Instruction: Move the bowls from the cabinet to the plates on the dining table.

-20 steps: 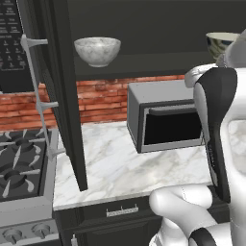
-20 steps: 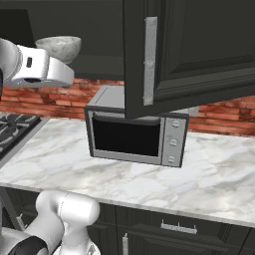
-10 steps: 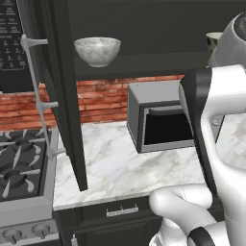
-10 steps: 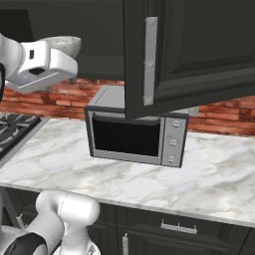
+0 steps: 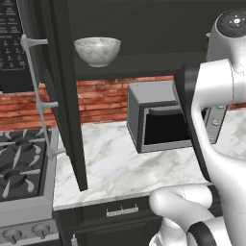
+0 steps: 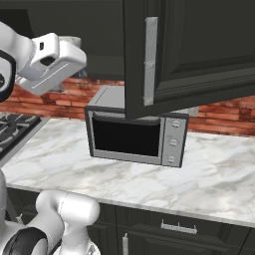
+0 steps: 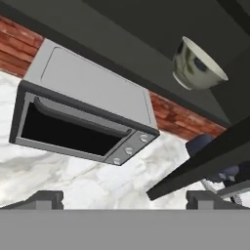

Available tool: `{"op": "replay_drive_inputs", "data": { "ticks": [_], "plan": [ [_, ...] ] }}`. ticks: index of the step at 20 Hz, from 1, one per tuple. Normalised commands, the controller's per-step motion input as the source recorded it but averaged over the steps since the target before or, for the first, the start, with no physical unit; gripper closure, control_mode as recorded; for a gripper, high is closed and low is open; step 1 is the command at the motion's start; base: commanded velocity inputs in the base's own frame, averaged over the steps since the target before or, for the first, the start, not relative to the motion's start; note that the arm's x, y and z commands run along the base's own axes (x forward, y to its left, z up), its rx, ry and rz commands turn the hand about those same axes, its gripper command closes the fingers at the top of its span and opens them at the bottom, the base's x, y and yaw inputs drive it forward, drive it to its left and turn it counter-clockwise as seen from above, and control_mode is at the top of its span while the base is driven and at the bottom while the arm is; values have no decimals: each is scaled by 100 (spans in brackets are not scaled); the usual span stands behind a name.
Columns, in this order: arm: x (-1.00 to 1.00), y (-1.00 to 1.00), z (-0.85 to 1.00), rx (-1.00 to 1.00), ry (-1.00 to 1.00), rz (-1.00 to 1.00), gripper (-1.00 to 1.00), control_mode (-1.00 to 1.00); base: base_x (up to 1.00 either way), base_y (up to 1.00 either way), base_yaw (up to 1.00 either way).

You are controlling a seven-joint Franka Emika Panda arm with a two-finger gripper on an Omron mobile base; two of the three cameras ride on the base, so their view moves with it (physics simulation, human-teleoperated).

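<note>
The dark cabinet (image 5: 144,62) stands with both doors open; its left door (image 5: 62,96) and right door (image 6: 199,50) swing out over the counter. A white-grey marbled bowl (image 5: 97,50) sits upright at the left of the shelf. A glossy grey-green bowl (image 7: 195,66) with a cream rim rests on the same shelf in the hand view, up and to the right. My gripper (image 7: 124,200) is open and empty, raised in front of the shelf and apart from that bowl. In the right base view my hand covers most of the bowl. The plates and dining table are out of view.
A grey microwave (image 6: 134,134) with a dark window stands on the marble counter (image 5: 110,168) right under the cabinet. A gas stove (image 5: 19,168) lies to the left. Red brick backs the counter, and dark drawers (image 6: 179,229) run below.
The arm has lifted, and the hand has risen and moved a little toward the cabinet shelf. The jaws stayed open and the bowls have not moved.
</note>
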Motion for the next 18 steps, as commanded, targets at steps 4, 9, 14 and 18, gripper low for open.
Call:
{"op": "replay_drive_inputs", "data": {
  "ticks": [4, 9, 14, 18],
  "plan": [
    [23, -9, -10, -15, 0, 0, -100, -100, 0, 0, 0],
    [24, -18, -2, -16, 0, 0, -100, -100, 0, 0, 0],
    [17, -33, 0, -16, 3, -3, -100, -100, 0, 0, 0],
    [17, -30, -6, -9, 4, -3, -100, -100, 0, 0, 0]
  ]
}}
